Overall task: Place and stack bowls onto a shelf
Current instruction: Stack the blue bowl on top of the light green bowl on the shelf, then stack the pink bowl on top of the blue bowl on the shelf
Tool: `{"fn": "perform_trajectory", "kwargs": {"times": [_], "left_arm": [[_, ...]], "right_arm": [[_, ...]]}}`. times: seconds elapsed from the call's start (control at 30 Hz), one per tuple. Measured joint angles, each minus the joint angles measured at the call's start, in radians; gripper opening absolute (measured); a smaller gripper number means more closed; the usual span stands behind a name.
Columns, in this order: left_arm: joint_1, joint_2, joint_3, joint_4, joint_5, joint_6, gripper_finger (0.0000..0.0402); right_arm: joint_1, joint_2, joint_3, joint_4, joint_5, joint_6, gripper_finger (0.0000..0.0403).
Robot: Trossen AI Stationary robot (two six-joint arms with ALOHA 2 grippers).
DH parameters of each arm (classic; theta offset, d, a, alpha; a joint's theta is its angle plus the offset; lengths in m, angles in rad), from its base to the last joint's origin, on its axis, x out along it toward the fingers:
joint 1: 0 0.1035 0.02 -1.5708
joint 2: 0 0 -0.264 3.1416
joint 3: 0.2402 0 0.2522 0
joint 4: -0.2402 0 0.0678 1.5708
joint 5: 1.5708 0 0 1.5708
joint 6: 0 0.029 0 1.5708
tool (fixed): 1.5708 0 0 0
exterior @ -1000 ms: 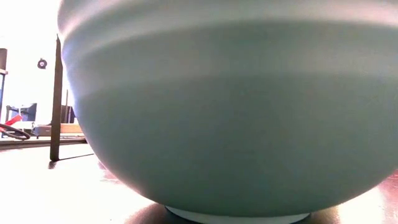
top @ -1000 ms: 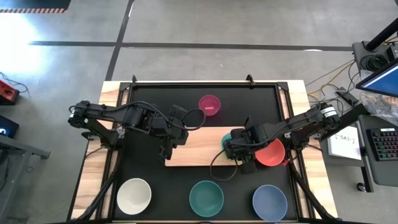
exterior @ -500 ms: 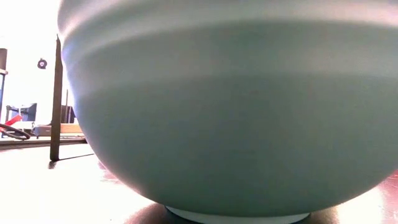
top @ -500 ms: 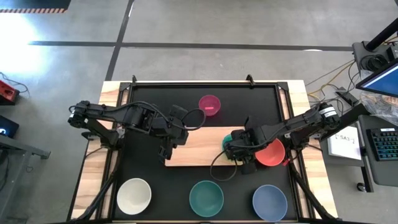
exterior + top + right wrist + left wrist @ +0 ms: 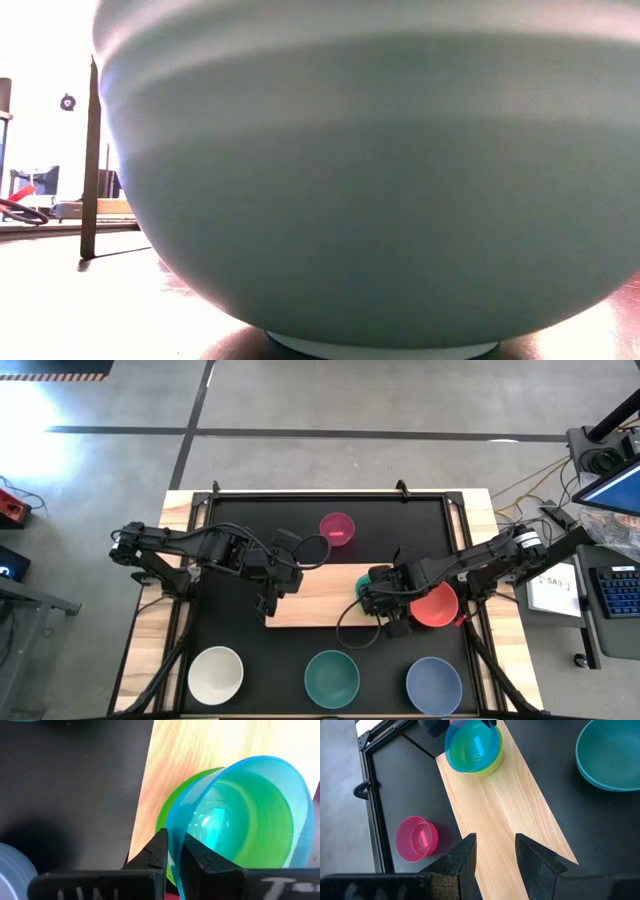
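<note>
Seen past the left gripper (image 5: 495,857), whose two dark fingers (image 5: 461,860) are standing apart over the shelf (image 5: 505,815), the light-wood board is running away lengthwise across the black tabletop (image 5: 405,795). At its far end a blue bowl (image 5: 470,745) is sitting nested in a yellow-green bowl (image 5: 487,768), with a dark part of the other arm (image 5: 434,726) just beyond. A magenta bowl (image 5: 417,838) is resting on the tabletop to one side of the board, and a teal bowl (image 5: 610,755) to the other.
</note>
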Motion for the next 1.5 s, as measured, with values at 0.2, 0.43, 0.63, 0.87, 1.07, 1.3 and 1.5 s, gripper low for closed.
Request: {"fn": "perform_trajectory", "kwargs": {"times": [0.2, 0.43, 0.63, 0.87, 1.07, 1.3, 1.5], "left_arm": [[0.000, 0.000, 0.000, 0.000, 0.001, 0.000, 0.0119], [0.000, 0.000, 0.000, 0.000, 0.001, 0.000, 0.0119], [0.000, 0.001, 0.000, 0.000, 0.001, -0.005, 0.0119], [0.000, 0.001, 0.000, -0.008, 0.001, -0.005, 0.0119], [0.000, 0.001, 0.000, -0.009, 0.001, -0.005, 0.0119], [0.000, 0.001, 0.000, -0.041, 0.001, -0.033, 0.0119], [0.000, 0.000, 0.000, -0.113, 0.001, -0.119, 0.0119]], "right_arm": [[0.000, 0.000, -0.004, -0.008, -0.003, -0.009, 0.0015], [0.000, 0.000, -0.003, 0.019, 0.008, 0.019, 0.0014], [0.000, 0.000, -0.002, 0.018, 0.007, 0.020, 0.0058], [0.000, 0.000, 0.039, -0.047, 0.039, 0.007, 0.0118], [-0.020, -0.002, 0.123, -0.056, 0.228, -0.057, 0.0134], [-0.173, 0.000, 0.126, 0.023, 0.252, -0.175, 0.0134], [-0.335, 0.001, 0.125, 0.122, 0.089, -0.215, 0.0134]]}}
